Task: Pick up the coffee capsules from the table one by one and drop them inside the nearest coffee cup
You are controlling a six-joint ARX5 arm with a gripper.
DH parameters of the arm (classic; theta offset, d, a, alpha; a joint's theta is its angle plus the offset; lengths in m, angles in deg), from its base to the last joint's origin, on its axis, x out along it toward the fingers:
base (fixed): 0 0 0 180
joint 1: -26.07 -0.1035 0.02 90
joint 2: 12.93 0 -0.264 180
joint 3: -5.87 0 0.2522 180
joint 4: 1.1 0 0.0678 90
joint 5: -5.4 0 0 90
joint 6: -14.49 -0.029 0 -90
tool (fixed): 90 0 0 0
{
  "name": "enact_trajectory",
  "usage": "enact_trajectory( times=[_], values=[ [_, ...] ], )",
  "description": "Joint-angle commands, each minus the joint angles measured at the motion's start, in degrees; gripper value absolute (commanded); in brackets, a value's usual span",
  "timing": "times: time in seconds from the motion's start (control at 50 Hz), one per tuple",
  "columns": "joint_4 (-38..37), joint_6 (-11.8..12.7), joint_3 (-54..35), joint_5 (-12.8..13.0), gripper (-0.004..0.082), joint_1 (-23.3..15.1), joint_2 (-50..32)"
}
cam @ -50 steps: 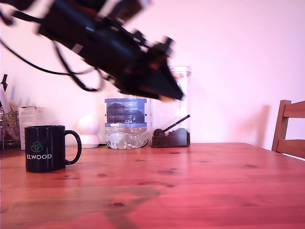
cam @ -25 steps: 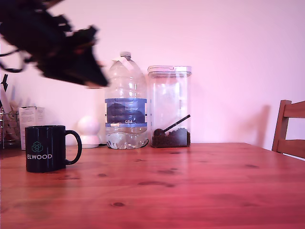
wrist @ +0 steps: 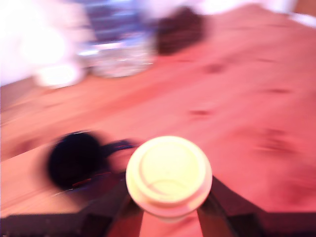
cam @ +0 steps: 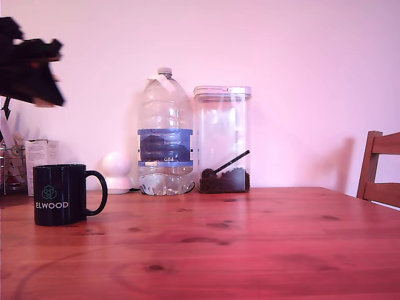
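While its fingers (wrist: pixel 123 210) clamp a cream capsule (wrist: pixel 169 175), the gripper (wrist: pixel 169 213) hangs high above the coffee cup (cam: pixel 60 194) on the table (cam: pixel 250 244). Transport step; next, centre over the rim, release.

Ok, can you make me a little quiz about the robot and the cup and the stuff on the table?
1. True or false: the black mug is lying on its side.
2. In the wrist view, what is the gripper holding between its jaws? A) a spoon B) a cream capsule C) a white ball
3. In the exterior view, what stands right beside the water bottle, on its right?

Key:
1. False, it stands upright on the table.
2. B
3. The clear canister with dark grounds and a scoop at its bottom.
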State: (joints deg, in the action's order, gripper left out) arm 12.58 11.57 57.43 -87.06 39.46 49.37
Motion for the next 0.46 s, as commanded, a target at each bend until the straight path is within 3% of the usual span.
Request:
enact_trajectory(
  times=[0.0,0.24,0.44],
  values=[
    [0.11,0.59,-1.05,0.04,0.0125,-1.51,-0.55],
    [0.48,0.59,-1.05,0.02,0.0125,-5.4,-0.55],
    [0.37,1.07,-1.05,-0.02,0.0125,-5.77,-0.55]
  ],
)
